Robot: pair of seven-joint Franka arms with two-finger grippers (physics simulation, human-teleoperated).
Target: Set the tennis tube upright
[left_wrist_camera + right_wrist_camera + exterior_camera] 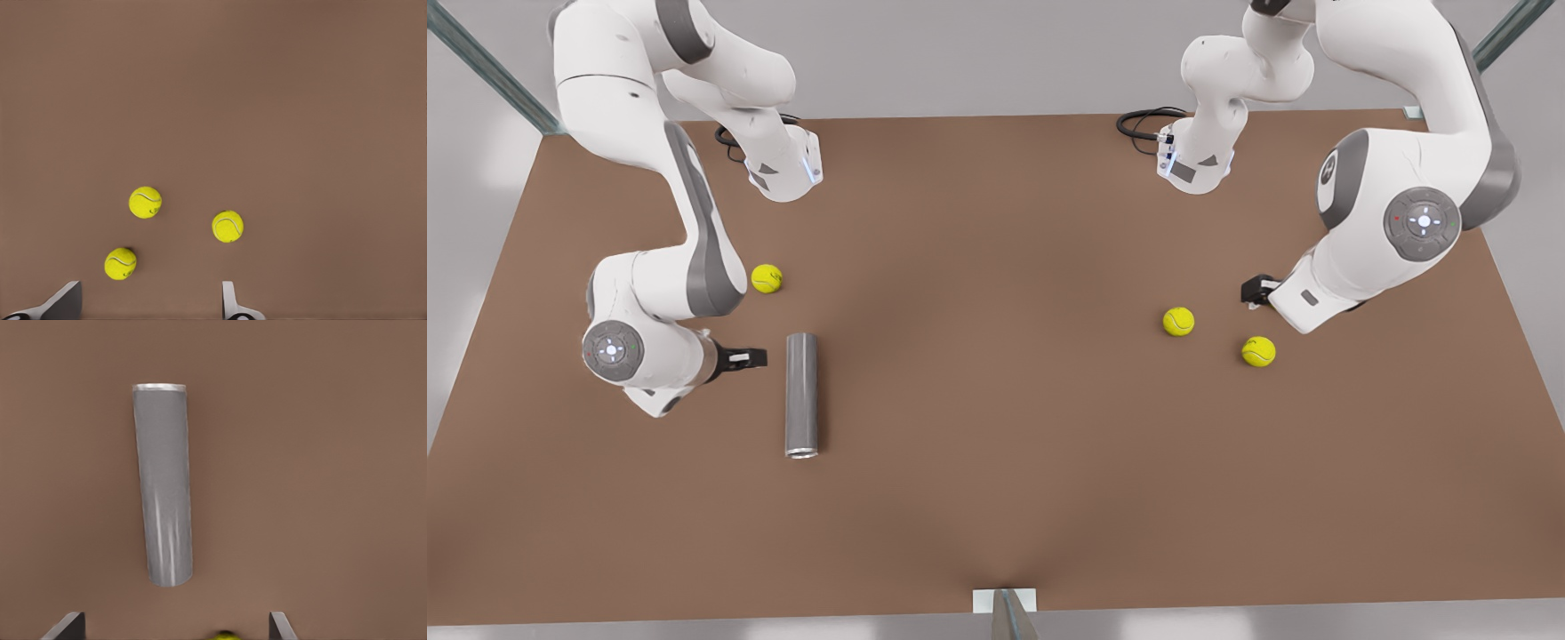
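The tennis tube is a grey metallic cylinder lying flat on the brown table at the front view's left, with its silvery rim toward the near edge. In the right wrist view the tennis tube lies lengthwise ahead of my right gripper, which is open and holds nothing. That arm's black tip hovers just beside the tube's far end, apart from it. My left gripper is open over bare table, and its arm waits at the front view's right.
One yellow tennis ball lies behind the tube. Two more sit by the arm on the front view's right. The left wrist view shows three balls. A ball's top peeks between the right fingers.
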